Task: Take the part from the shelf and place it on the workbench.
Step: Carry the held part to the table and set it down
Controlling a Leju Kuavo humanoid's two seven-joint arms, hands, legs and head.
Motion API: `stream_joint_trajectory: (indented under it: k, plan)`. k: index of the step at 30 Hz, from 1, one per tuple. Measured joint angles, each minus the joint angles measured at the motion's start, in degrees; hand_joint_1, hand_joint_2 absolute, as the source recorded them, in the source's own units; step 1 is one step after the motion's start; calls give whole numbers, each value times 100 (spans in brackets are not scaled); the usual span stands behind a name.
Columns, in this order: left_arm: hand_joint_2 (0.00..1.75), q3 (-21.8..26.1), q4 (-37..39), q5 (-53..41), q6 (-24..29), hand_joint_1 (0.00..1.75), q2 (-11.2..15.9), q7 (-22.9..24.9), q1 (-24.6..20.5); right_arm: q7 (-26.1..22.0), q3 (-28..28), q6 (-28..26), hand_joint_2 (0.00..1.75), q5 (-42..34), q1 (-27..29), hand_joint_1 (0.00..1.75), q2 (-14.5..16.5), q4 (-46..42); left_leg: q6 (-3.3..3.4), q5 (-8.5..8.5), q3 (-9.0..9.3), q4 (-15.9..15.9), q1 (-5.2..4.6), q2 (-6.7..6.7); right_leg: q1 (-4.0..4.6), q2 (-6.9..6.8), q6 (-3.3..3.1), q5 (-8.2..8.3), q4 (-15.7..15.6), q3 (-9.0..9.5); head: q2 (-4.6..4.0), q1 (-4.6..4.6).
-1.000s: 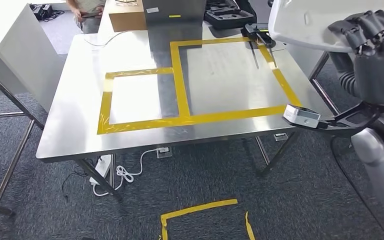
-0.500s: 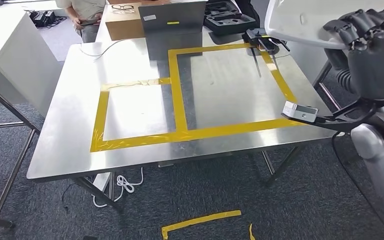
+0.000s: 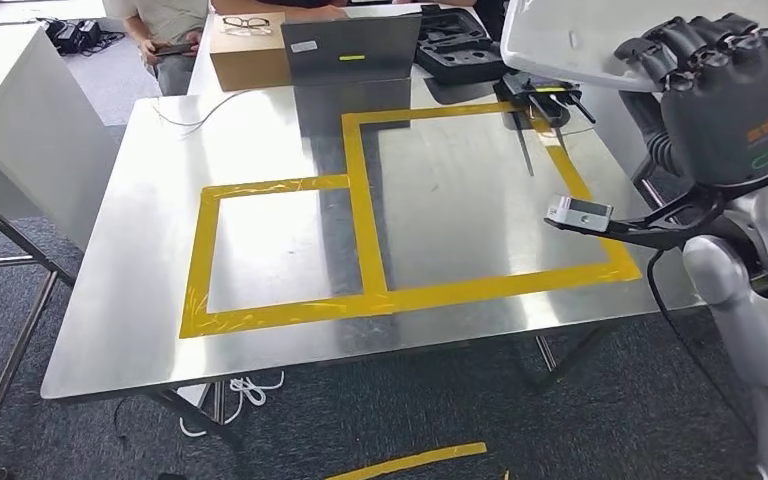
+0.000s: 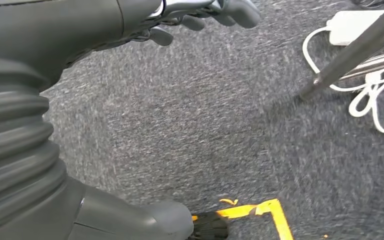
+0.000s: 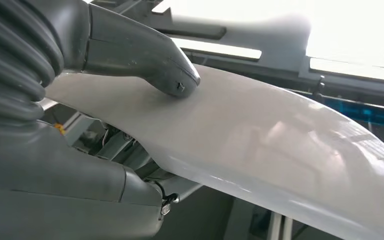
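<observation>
Shifted since a second ago: whole head view, camera moved nearer the workbench (image 3: 260, 130); table now larger and lower in frame, right hand (image 3: 730, 95) and its load further left.

Right hand: upper right of head view, dark fingers (image 3: 705, 45) curled over the edge of the white part (image 3: 570, 40); in the right wrist view, thick grey thumb (image 5: 155, 57) pressed flat on the pale curved surface of the part (image 5: 260, 140). Grip closed on the part.

White part: large pale curved panel, held aloft at upper right of head view, above the far right corner of the workbench, not resting on it.

Left hand (image 4: 200, 15): upper edge of left wrist view, over grey carpet (image 4: 195, 120); fingers loosely curled and apart, touching nothing.

Workbench: steel top, centre of head view, marked with yellow tape (image 3: 360, 200) forming a small rectangle at left joined to a larger one at right.

Far edge, upper frame: cardboard box (image 3: 245, 50) with glasses (image 3: 247, 21) on top, grey panel (image 3: 350, 48), black case (image 3: 460, 45).

Person (image 3: 165, 25): upper left, behind the table.
</observation>
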Motion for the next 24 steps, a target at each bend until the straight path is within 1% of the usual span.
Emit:
stream_joint_trajectory:
  k: [1, 2, 3, 4, 5, 6, 8, 9, 10, 11, 12, 14, 15, 16, 17, 18, 19, 20, 21, 22, 24]
  plan:
    - [175, 10, 0, -7, 0, 0, -5, 1, -5, -4, 48, 20, 175, 20, -92, 175, 34, 98, 25, -32, 43, -13, 4, 0, -7, -9, 27, -95, 333, -205, 0, 4]
    - [175, 20, 0, -14, -1, 0, -9, 2, -10, -3, 99, 32, 175, 45, -169, 175, 70, 195, 42, -69, 78, -15, 4, -1, -10, -8, 51, -224, 704, -451, 0, 7]
    - [175, 29, 1, -17, -1, 0, -13, 4, -11, 4, 157, 45, 175, 75, -216, 175, 109, 294, 47, -109, 115, -14, 4, -4, -13, -8, 69, -351, 1027, -696, 0, 8]
    - [175, 36, 1, -21, -1, 0, -19, 7, -10, 10, 210, 56, 175, 104, -241, 175, 145, 382, 47, -154, 160, -14, 3, -12, -17, -9, 77, -417, 1216, -884, 0, 8]
    - [175, 41, 2, -22, -1, 0, -29, 10, -8, 16, 263, 64, 175, 121, -268, 175, 179, 463, 41, -201, 214, -12, 3, -22, -19, -9, 73, -369, 1213, -985, 0, 9]
    - [175, 45, 2, -20, -1, 0, -39, 12, -7, 19, 309, 69, 175, 128, -302, 175, 206, 534, 32, -247, 273, -9, 3, -32, -19, -9, 65, -223, 1055, -1002, 0, 9]
    - [175, 50, 2, -17, -1, 0, -53, 14, -6, 19, 355, 70, 175, 128, -357, 175, 235, 607, 17, -307, 351, -4, 3, -45, -19, -10, 50, 56, 701, -941, 0, 9]
    - [175, 51, 2, -16, -1, 0, -55, 14, -6, 19, 362, 70, 175, 128, -371, 175, 239, 620, 13, -318, 367, -3, 3, -46, -18, -9, 47, 127, 607, -914, 0, 9]
    - [175, 51, 2, -15, -1, 0, -55, 14, -6, 18, 363, 70, 175, 128, -377, 175, 240, 623, 12, -324, 374, -3, 3, -46, -18, -10, 46, 156, 568, -902, 0, 9]
    - [175, 57, 2, -9, -3, 0, -60, 13, -4, 19, 376, 70, 175, 128, -399, 175, 247, 648, 3, -347, 398, -5, 3, -47, -16, -12, 34, 307, 374, -844, 0, 9]
    - [175, 78, 4, -2, -6, 0, -67, 12, -1, 22, 415, 72, 175, 119, -437, 175, 262, 723, -28, -393, 429, -3, 1, -50, 4, -19, 5, 437, 126, -772, 0, 13]
    - [175, 143, 8, 15, -14, 0, -86, 16, 12, 38, 525, 62, 175, 63, -510, 175, 293, 949, -135, -488, 517, 20, -10, -48, 25, -23, -116, 656, -346, -580, 0, 25]
    - [175, 172, 9, 24, -15, 0, -93, 20, 14, 36, 582, 65, 175, 20, -550, 175, 303, 1073, -191, -532, 518, 94, -14, -40, 31, -24, -183, 624, -421, -511, 0, 25]
    - [175, 190, 8, 38, -16, 0, -98, 23, 13, 24, 627, 76, 175, -29, -597, 175, 308, 1179, -232, -585, 463, 251, -13, -29, 19, -21, -239, 604, -442, -448, 0, 19]
    - [175, 203, 7, 50, -16, 0, -102, 26, 6, -7, 674, 98, 175, -76, -658, 175, 317, 1288, -257, -688, 312, 521, -3, -20, 14, -21, -267, 570, -452, -400, 0, 12]
    - [175, 219, 7, 61, -18, 0, -107, 26, 1, -39, 729, 122, 175, -126, -723, 175, 331, 1413, -281, -818, 101, 871, 5, -14, 17, -20, -290, 530, -452, -361, 0, 5]
    - [175, 238, 8, 61, -21, 0, -109, 26, 2, -65, 786, 143, 175, -170, -775, 175, 351, 1545, -300, -940, -146, 1227, 13, -12, 20, -14, -298, 489, -451, -323, 0, 3]
    - [175, 255, 10, 46, -24, 0, -110, 26, 9, -92, 840, 159, 175, -212, -814, 175, 375, 1682, -313, -997, -362, 1491, 17, -10, 23, -8, -298, 446, -450, -277, 0, 4]
    - [175, 267, 12, 28, -27, 0, -110, 27, 19, -113, 892, 173, 175, -250, -852, 175, 404, 1822, -317, -933, -498, 1574, 17, -9, 24, -1, -296, 402, -448, -223, 0, 4]
    - [175, 274, 14, 6, -28, 0, -110, 27, 27, -130, 941, 181, 175, -289, -902, 175, 442, 1970, -314, -734, -536, 1447, 17, -8, 24, 5, -290, 353, -447, -156, 0, 3]
    - [175, 280, 19, -33, -29, 0, -110, 28, 37, -151, 1032, 169, 175, -369, -1048, 175, 534, 2301, -275, -123, -386, 740, 10, -9, 21, 9, -269, 247, -449, -18, 0, 7]
